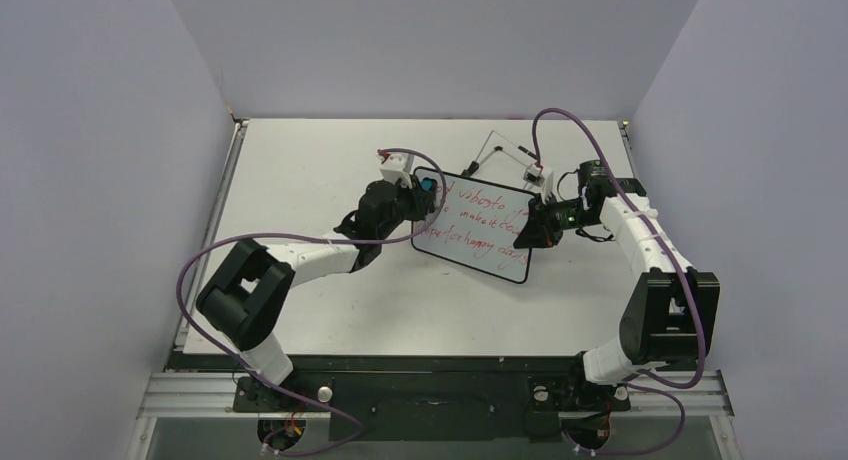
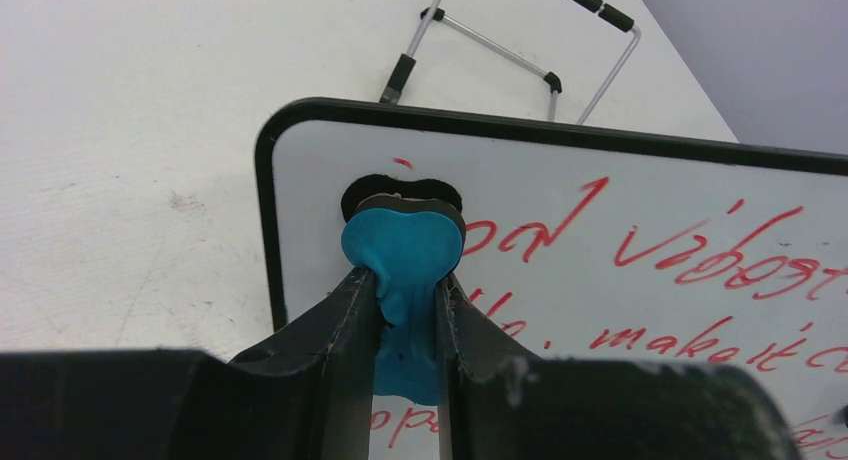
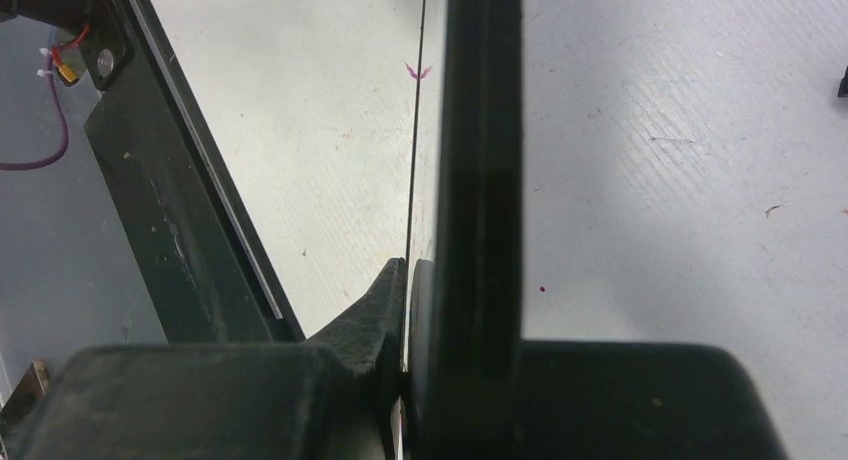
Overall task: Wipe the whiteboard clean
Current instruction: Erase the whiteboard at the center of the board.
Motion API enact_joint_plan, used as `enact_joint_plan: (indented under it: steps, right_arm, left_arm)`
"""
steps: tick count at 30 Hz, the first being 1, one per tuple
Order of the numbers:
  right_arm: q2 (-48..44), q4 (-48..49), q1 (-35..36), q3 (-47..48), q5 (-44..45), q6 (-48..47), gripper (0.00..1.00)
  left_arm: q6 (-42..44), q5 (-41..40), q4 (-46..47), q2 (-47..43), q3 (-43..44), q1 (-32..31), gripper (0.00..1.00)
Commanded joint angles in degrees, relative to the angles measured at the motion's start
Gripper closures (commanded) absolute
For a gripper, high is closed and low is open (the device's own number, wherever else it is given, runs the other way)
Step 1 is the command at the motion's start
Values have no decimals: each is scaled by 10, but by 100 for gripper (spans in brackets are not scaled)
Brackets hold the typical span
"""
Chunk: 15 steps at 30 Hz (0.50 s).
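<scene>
The whiteboard [image 1: 478, 232] is held tilted above the table, with three lines of red handwriting on it. My left gripper [image 1: 421, 194] is shut on a small blue eraser [image 1: 428, 186]. In the left wrist view the eraser [image 2: 403, 248] sits pinched between my fingers [image 2: 350, 310], its dark base pressed on the whiteboard [image 2: 650, 190] near its top-left corner, just left of the first red word. My right gripper [image 1: 531, 229] is shut on the board's right edge. The right wrist view shows the whiteboard [image 3: 483, 130] edge-on, running up from my right gripper [image 3: 411, 272].
A thin wire easel stand [image 1: 510, 148] lies on the table behind the board; it shows beyond the board's top rim as the stand [image 2: 500, 48]. The white table [image 1: 320, 160] ends at a dark rail [image 3: 150, 180] near my right arm.
</scene>
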Motion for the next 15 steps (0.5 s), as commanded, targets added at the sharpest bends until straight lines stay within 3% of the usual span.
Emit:
enact_joint_plan:
  steps: [1,8,15]
  right_arm:
    - [3,-30,17,12,-1,-46,100]
    - [1,-35,17,14,-2,-50,100]
    - [1,-35,18,14,-3,-52,100]
  left_arm:
    - [0,10,14,10,19,-24,100]
    - [0,0,-25,0,54,14,100]
    - [-23,5,-1,8,3,37,100]
